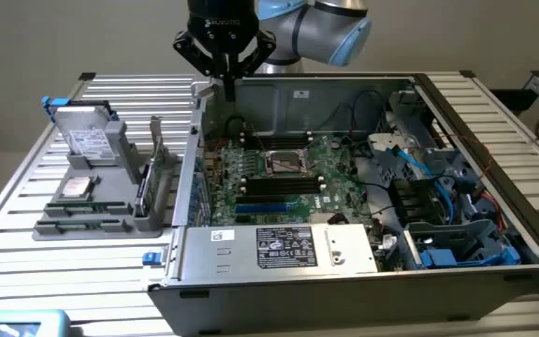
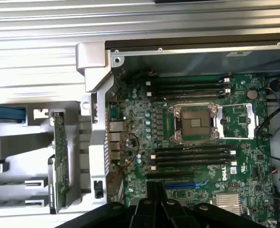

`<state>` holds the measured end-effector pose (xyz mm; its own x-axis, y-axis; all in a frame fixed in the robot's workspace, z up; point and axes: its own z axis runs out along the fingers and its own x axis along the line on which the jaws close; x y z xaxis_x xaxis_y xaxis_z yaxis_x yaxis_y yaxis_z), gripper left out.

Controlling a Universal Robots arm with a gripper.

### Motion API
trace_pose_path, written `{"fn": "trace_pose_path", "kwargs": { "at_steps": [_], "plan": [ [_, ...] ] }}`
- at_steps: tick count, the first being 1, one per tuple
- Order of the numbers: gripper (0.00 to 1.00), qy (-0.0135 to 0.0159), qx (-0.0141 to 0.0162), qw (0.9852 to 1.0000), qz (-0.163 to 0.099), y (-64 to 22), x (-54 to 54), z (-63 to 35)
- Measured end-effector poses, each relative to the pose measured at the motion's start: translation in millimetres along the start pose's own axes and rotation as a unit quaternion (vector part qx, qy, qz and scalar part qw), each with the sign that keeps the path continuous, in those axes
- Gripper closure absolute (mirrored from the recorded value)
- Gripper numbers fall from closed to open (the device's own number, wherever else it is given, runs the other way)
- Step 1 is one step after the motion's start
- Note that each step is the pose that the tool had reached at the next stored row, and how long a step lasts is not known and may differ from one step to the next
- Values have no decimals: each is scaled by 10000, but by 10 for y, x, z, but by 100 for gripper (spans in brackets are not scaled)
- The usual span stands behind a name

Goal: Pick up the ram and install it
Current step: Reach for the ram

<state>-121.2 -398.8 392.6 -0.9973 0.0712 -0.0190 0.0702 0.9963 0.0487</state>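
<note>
- Arm point(image 1: 321, 24): cut by the top edge.
- Gripper point(image 2: 155, 190): body cut by the frame edge.
- Blue box point(image 1: 17, 324), lower left corner: mostly out of frame.
- Label point(image 1: 286, 247): print unreadable.

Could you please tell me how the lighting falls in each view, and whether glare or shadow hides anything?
Exterior view: soft, even light; the gripper reads dark against the pale wall, and the computer case is shaded inside toward the exterior view's right. Wrist view: the slatted table is washed pale by glare, the motherboard is evenly lit, and the gripper is a black silhouette.
</note>
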Motion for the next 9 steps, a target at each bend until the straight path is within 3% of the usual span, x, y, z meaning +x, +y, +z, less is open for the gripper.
{"fn": "trace_pose_path", "kwargs": {
  "at_steps": [9],
  "plan": [
    [89,0,0,10000,0,0,0,0]
  ]
}}
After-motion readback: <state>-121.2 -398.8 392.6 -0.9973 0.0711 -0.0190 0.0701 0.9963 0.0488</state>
